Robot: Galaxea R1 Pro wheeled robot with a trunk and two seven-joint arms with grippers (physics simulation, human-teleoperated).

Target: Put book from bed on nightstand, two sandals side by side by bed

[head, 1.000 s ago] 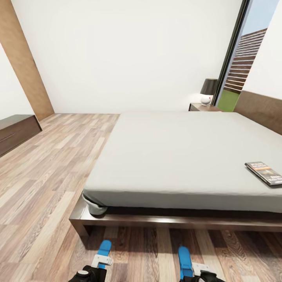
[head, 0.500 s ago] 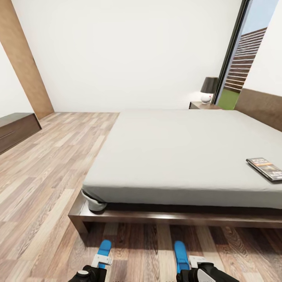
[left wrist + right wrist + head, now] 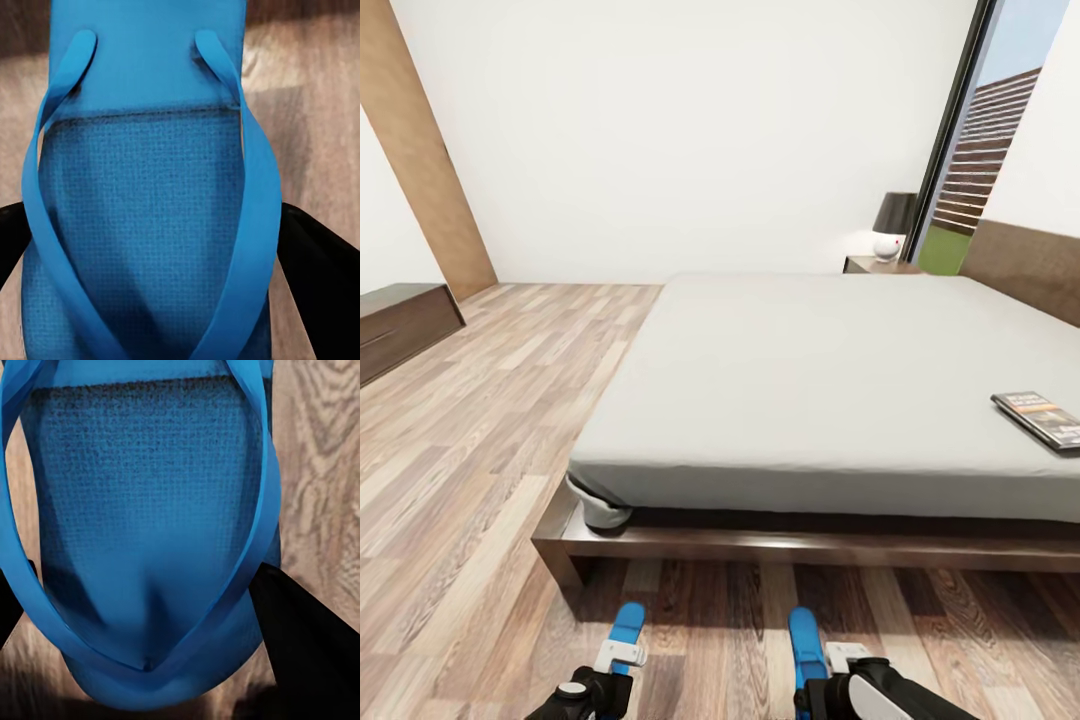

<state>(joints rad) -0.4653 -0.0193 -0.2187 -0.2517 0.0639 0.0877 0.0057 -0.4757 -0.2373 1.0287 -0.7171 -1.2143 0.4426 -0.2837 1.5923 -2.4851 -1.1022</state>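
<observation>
Left blue sandal [image 3: 626, 631] clamped in the left gripper [image 3: 618, 660] at 7 o'clock of the head view, heel toward the bed, above the wood-plank floor [image 3: 480, 450]. In the left wrist view, same sandal [image 3: 142, 187] up close, straps running down its textured footbed, a black finger [image 3: 319, 285] pressed on each edge.

Right blue sandal [image 3: 806, 642] gripped likewise by the right gripper [image 3: 822, 668] at 6 o'clock, roughly parallel to the left one and apart from it, heel also toward the bed. In the right wrist view, sandal [image 3: 150, 525] held between dark fingers [image 3: 307, 652], floor planks beyond.

Bed [image 3: 830, 380] straight ahead: plain grey mattress on a dark brown platform frame, headboard [image 3: 1025, 270] at 3 o'clock. Book [image 3: 1042, 417] flat on the mattress at 3 o'clock, near the near edge, partly cut by the frame border; dark cover with orange and white lettering, too small to read.

Nightstand [image 3: 880, 265] beyond the far side of the bed at 1 o'clock, bearing a dark-shaded lamp [image 3: 894, 215] and a small white round thing [image 3: 886, 247]. Tall black-framed window [image 3: 970, 140] behind it, slatted fence and grass outside. Low dark cabinet [image 3: 400, 325] at 9 o'clock against the wall, wooden panel [image 3: 420, 160] at 10 o'clock.
</observation>
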